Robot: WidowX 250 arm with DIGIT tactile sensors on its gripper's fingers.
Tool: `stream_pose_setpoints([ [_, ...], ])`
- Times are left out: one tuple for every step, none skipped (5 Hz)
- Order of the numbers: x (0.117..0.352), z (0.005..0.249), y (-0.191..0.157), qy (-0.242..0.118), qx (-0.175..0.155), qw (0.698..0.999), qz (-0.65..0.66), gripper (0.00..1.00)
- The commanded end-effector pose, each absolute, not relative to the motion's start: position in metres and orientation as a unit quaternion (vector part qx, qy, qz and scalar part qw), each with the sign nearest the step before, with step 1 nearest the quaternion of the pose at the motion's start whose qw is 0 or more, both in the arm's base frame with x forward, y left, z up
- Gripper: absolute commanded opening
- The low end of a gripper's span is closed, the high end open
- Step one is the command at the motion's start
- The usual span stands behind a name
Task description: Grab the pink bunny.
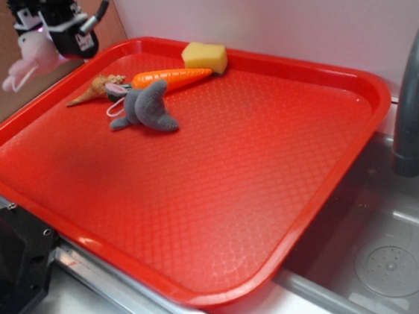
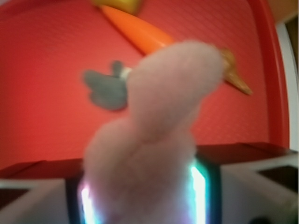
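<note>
Pink bunny (image 1: 28, 60) is a small pale plush, whitish-pink and fuzzy, hanging in the air above the far left corner of the red tray (image 1: 288, 194), clear of its surface. The gripper (image 1: 45, 35) is clenched on it from above, so the soft body droops down and to the left below the black fingers. In the wrist view the bunny (image 2: 159, 121) fills the middle as a blurred pink column, with a rounded lobe reaching toward the upper right; its face, ears and loop cannot be made out there. The gripper's top is cut off by the upper edge of the exterior view, and in the wrist view only glowing strips beside the plush mark the fingers.

On the tray's far part lie a grey plush animal (image 1: 147, 109), an orange carrot (image 1: 171, 77) just behind it, a brown cone-shaped toy (image 1: 96, 89) to the carrot's left, and a yellow sponge (image 1: 204, 56) near the back rim. All sit well below the bunny and none touches it. A grey faucet (image 1: 413, 98) rises at the right over a metal sink (image 1: 385, 258), and a dark block (image 1: 6, 253) stands at the tray's near left edge.
</note>
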State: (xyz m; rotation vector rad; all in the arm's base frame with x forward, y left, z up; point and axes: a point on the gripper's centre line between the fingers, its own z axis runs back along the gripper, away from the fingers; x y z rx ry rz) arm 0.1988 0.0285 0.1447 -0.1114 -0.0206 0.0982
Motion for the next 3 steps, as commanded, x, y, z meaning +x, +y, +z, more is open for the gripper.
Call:
stream_pose_setpoints([
  [0.186,0.193,-0.023,-0.058,-0.050,0.997,-0.031,0.00],
  [0.179,0.195,-0.038,-0.078,-0.040,0.994,-0.071,0.00],
  [0.178,0.197,-0.028,-0.032,-0.042,0.997,-0.051,1.00],
])
